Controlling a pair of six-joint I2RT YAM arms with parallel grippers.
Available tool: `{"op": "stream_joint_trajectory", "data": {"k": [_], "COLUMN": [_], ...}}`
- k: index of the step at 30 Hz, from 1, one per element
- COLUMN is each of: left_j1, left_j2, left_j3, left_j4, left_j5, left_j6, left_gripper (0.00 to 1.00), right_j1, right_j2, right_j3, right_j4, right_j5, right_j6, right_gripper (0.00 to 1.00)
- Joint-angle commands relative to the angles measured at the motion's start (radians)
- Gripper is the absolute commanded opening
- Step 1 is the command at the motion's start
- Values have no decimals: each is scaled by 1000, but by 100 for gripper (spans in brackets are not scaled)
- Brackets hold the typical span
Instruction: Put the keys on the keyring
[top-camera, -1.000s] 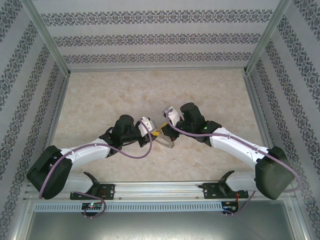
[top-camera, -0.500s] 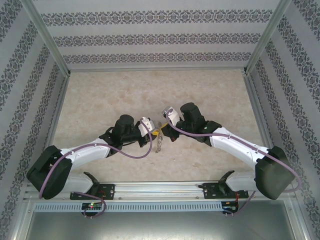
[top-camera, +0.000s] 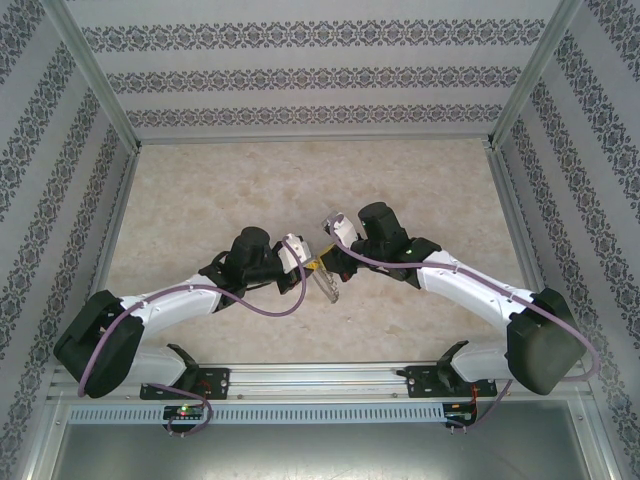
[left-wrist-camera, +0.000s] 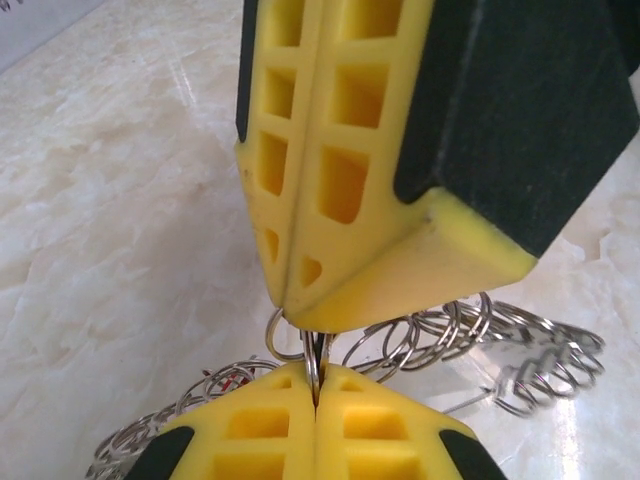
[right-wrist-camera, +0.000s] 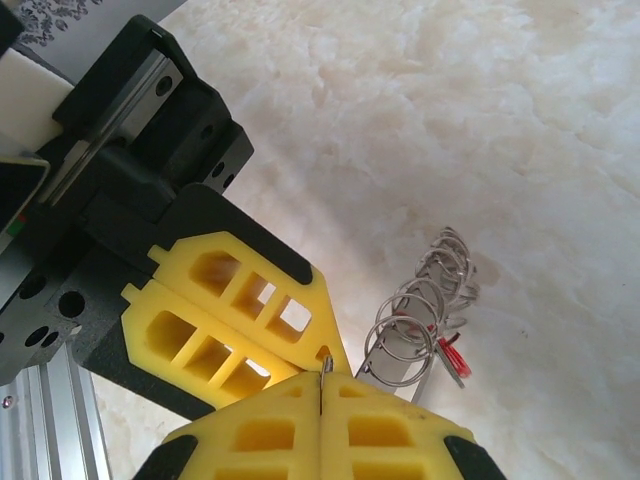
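Observation:
The keyring (top-camera: 328, 288), a silvery loop strung with many small rings, hangs just above the table between my two grippers. In the left wrist view my left gripper (left-wrist-camera: 316, 396) is shut on one small ring at the keyring (left-wrist-camera: 450, 345)'s top. The right gripper (left-wrist-camera: 300, 318) pinches the same ring from above. In the right wrist view the right gripper (right-wrist-camera: 321, 385) is shut on that wire, tip to tip with the left gripper's fingers (right-wrist-camera: 230, 320). A key's red tag (right-wrist-camera: 450, 358) dangles among the rings (right-wrist-camera: 420, 310). From above, the left gripper (top-camera: 309, 265) and right gripper (top-camera: 326, 261) meet mid-table.
The marble-patterned table (top-camera: 230, 190) lies bare around the grippers. Patterned walls and metal frame posts (top-camera: 95, 75) close in the sides and back. The arm bases sit on the rail (top-camera: 320, 380) at the near edge.
The left gripper has shut on the small ring. The hanging keyring swung left, then back a little to the right. The right arm shifted slightly.

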Motion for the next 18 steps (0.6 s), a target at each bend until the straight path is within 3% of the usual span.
{"op": "stream_joint_trajectory", "data": {"k": [1,9,13,18], "left_j1": [-10,-9,-9,-10], "left_j2": [-3,-11,-6,0], "left_j3": [25,10,6,7], "left_j4": [-25,-17,-9,-7], "left_j5": [4,6,6,5], "left_j6": [23,20,17,14], "left_gripper": [0,2,11,14], "right_j1": [11,-6,-6,3], "right_j2": [0,2,3,3], "right_j3": [30,23,22,22], "right_j4": [-7,-27,-21,-10], "right_j5": [-3,80,39,-4], "right_j6": [-23,-3,-6,-15], "right_gripper": [0,0,0,0]}}
